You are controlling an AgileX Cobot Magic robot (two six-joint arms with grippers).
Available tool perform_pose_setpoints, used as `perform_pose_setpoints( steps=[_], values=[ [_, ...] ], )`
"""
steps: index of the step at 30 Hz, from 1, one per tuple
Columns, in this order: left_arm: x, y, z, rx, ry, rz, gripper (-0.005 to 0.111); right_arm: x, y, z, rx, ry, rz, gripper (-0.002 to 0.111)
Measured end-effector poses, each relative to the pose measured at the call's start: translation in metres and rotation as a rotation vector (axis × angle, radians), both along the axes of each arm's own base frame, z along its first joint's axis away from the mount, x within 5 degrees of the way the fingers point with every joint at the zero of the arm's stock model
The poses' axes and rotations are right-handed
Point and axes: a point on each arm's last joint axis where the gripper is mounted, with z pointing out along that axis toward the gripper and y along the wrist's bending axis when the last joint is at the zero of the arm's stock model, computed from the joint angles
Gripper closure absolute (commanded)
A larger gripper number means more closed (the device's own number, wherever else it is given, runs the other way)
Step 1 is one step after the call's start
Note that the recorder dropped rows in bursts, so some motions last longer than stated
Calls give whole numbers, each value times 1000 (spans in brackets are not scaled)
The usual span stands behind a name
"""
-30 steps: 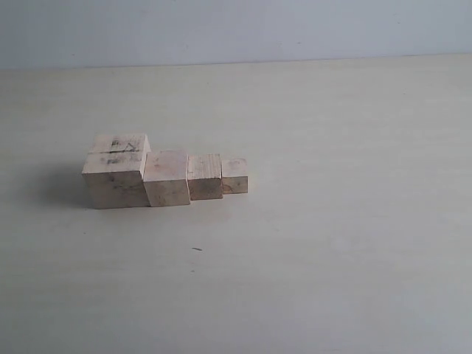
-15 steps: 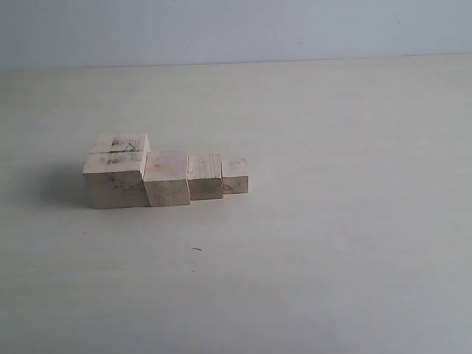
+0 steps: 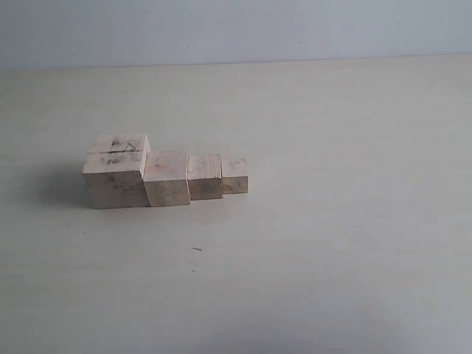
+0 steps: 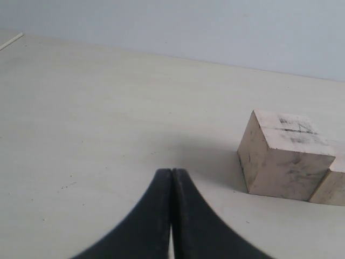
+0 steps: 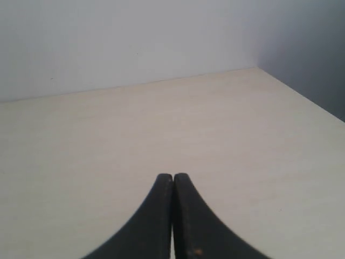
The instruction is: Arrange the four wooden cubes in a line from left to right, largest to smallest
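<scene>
Wooden cubes (image 3: 166,177) sit touching, largest leftmost; left and right jaws both closed.

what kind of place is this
Likely a robot lab workbench: a plain pale table against a blank wall, four wooden cubes in a graded row, and the left gripper and right gripper, jaws shut.

The left wrist view's edge cuts off the second-largest cube (image 4: 333,188) (only a corner shows), and a dark speck (image 3: 197,249) is too small to identify.
</scene>
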Motion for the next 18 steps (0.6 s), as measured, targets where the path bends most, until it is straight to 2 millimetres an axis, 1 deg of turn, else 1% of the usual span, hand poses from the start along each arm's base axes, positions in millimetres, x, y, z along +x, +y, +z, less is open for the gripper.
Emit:
perform_pose_setpoints(
  steps=[18],
  values=[
    [0,0,0,0,0,0,107,-1,0,-3,11,34,0,108]
  ],
)
